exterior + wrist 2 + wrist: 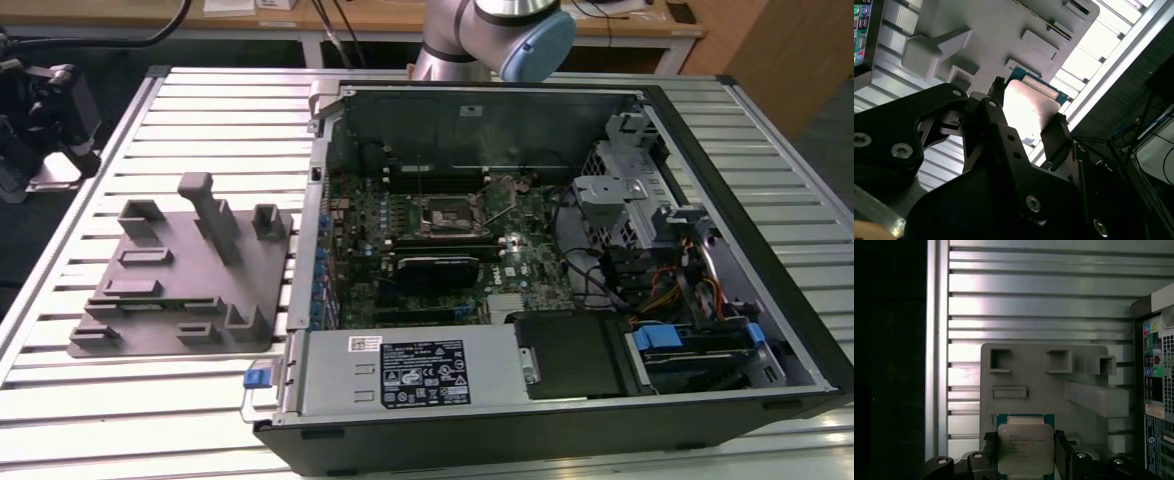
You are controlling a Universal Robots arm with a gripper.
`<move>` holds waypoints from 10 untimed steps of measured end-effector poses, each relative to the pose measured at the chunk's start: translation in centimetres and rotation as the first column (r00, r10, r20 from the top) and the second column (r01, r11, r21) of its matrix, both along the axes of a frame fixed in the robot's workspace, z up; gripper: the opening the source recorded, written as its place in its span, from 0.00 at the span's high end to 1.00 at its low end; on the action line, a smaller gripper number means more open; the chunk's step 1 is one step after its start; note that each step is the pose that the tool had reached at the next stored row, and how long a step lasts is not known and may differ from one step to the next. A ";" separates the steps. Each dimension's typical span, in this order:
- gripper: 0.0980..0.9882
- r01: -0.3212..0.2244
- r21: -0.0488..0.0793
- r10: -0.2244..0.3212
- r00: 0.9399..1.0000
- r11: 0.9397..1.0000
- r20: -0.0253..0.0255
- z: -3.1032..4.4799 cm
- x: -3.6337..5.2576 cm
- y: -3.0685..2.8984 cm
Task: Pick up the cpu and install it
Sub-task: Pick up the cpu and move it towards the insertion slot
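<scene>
First wrist view shows you the cpu (1025,452): flat, square, matte silver top on a green rim. The black gripper (1025,442) clamps its two opposite edges over the grey moulded tray (1044,370). Ribbed metal counter (1029,300) lies open beyond, and the computer case (1154,380) stands beside the tray.

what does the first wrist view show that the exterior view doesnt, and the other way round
First wrist view: the shiny silver square cpu gripped at its edges by the black gripper. Exterior view: the motherboard and its black square socket inside the black computer case. Both: the grey plastic tray, the ribbed metal table and the case.
</scene>
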State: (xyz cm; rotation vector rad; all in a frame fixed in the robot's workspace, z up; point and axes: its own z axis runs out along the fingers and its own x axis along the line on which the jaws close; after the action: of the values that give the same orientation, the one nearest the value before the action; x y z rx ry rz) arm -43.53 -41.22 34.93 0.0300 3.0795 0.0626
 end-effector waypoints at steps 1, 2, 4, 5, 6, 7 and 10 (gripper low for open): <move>0.50 0.000 0.000 0.000 1.000 1.000 0.001 0.18 0.00 0.00; 0.50 0.000 0.000 0.000 1.000 1.000 0.001 0.35 0.00 0.00; 0.50 0.000 0.000 0.000 1.000 1.000 0.002 0.70 0.00 0.00; 0.50 0.000 0.000 0.000 1.000 1.000 0.002 0.86 0.00 0.00; 0.50 0.000 0.000 0.000 1.000 1.000 0.002 1.03 0.00 0.00; 0.50 0.000 0.000 0.000 1.000 1.000 0.003 1.18 0.00 0.00; 0.50 0.000 0.000 0.000 1.000 1.000 0.004 1.66 0.00 0.00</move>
State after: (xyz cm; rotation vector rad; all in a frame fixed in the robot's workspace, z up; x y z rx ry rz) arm -43.53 -41.22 36.59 0.0299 3.0752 0.0627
